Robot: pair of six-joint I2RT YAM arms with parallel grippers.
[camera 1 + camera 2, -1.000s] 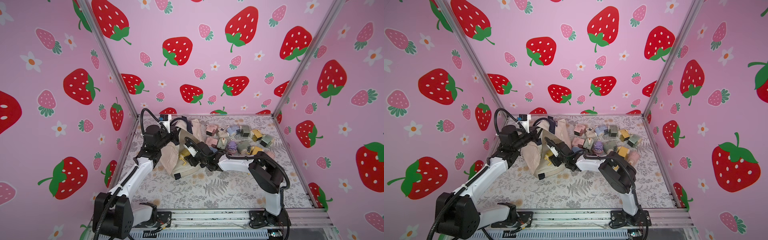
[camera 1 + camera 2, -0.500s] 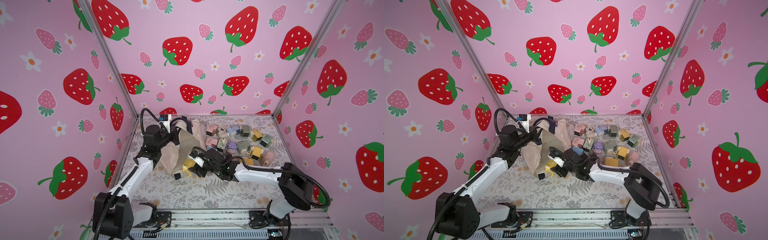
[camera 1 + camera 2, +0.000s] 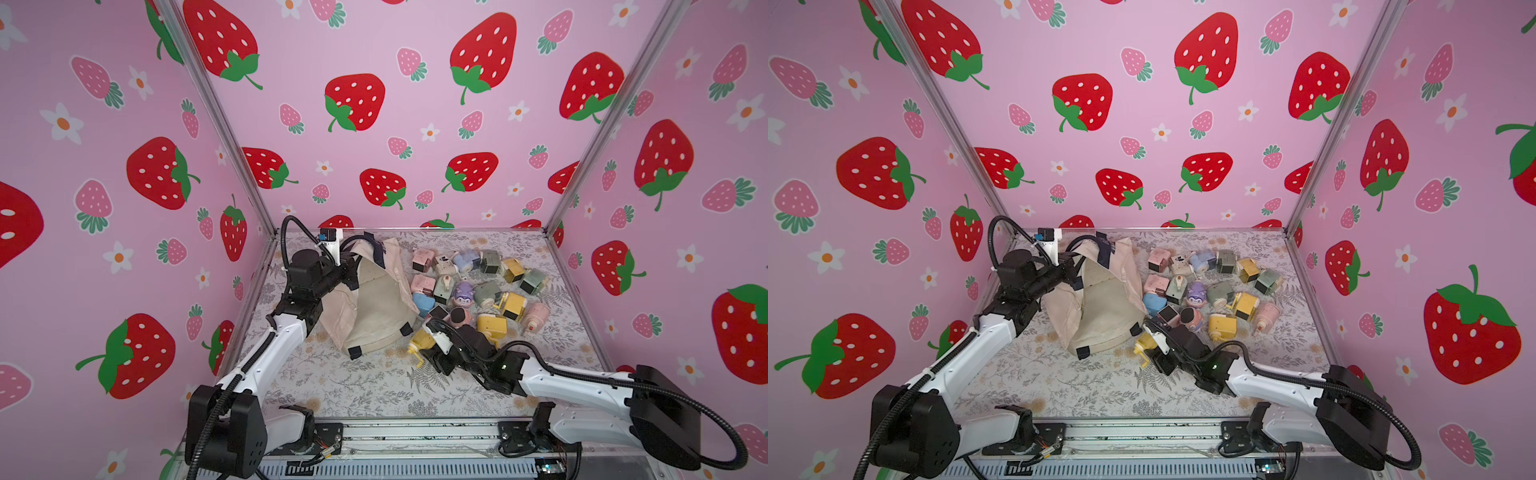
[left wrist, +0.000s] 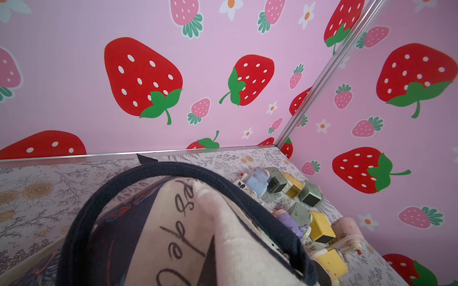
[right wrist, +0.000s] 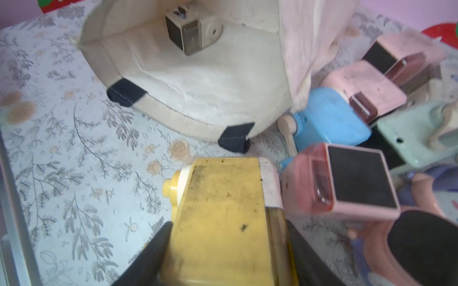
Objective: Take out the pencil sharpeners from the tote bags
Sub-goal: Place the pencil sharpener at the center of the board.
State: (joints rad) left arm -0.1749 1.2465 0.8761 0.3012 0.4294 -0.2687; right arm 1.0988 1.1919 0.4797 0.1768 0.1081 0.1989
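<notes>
Our left hand (image 3: 351, 277) is closed on the upper rim of the cream tote bag (image 3: 374, 307). It holds that rim raised at the far left of the floral tabletop (image 3: 365, 386). The lower rim of the bag's mouth lies on the tabletop, and the mouth gapes toward the near right. In the left wrist view the navy handle (image 4: 173, 170) arches over the dark printed panel with its script lettering.

Our right hand (image 5: 228, 224) grips a yellow pencil sharpener (image 5: 223, 195) across its sides, with a dark finger (image 5: 153, 245) on each flank. In both top views this sharpener is just outside the bag's mouth, beside its near right corner, with the crank pointing left. We cannot tell whether it touches the tabletop.

The right wrist view shows a grey-beige sharpener (image 5: 193, 32) lying inside the bag, deep on the cream lining.

To the right of the bag, a pile of sharpeners (image 3: 486, 293) in pink, blue, yellow, grey-green and purple is crowded together on the tabletop. The nearest pink and blue ones are just beside the bag's cloth.
</notes>
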